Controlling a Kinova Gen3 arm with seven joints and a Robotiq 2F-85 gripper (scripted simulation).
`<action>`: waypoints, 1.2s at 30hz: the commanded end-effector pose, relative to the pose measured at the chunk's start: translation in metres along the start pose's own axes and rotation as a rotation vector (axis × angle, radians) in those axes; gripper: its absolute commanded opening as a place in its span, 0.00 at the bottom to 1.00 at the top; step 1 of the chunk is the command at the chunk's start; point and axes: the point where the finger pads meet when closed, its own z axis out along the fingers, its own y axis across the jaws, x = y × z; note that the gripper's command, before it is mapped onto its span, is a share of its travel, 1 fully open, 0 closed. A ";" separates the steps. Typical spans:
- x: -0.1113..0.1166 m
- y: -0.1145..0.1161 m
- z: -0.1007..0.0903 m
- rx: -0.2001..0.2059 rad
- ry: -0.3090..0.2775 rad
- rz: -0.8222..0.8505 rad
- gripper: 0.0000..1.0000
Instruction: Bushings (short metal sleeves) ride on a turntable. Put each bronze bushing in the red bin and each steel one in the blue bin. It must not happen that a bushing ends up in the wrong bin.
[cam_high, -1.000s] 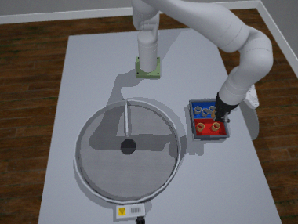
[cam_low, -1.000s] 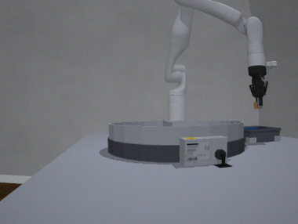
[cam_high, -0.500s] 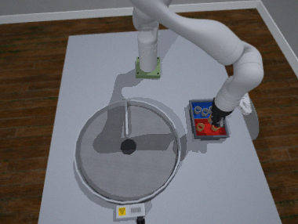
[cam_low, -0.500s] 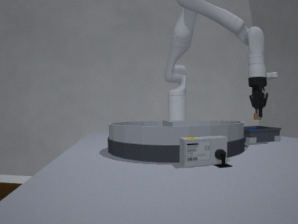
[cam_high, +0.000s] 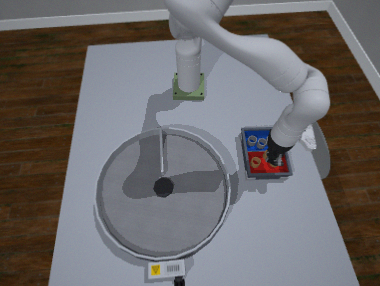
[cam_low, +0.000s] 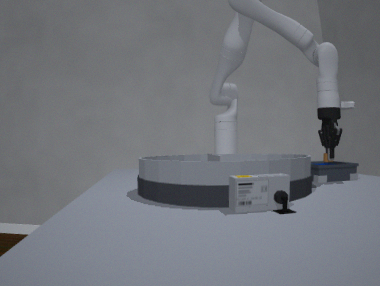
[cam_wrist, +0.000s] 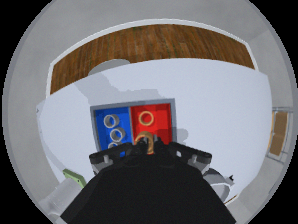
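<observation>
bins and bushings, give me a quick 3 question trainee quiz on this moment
1. True or false: the tool is shut on a bronze bushing.
2. Which bin is the tool above? A) blue bin B) red bin C) neither
3. Fill in: in the wrist view, the blue bin holds ___ steel bushings and the red bin shows one bronze bushing lying in it.

Key: 1 true. 2 B. 3 three.
</observation>
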 end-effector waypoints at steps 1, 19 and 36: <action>0.001 0.000 0.000 -0.001 0.001 -0.001 0.00; 0.002 -0.001 0.012 -0.001 0.001 -0.001 0.00; 0.002 -0.001 0.021 -0.001 0.001 -0.001 0.00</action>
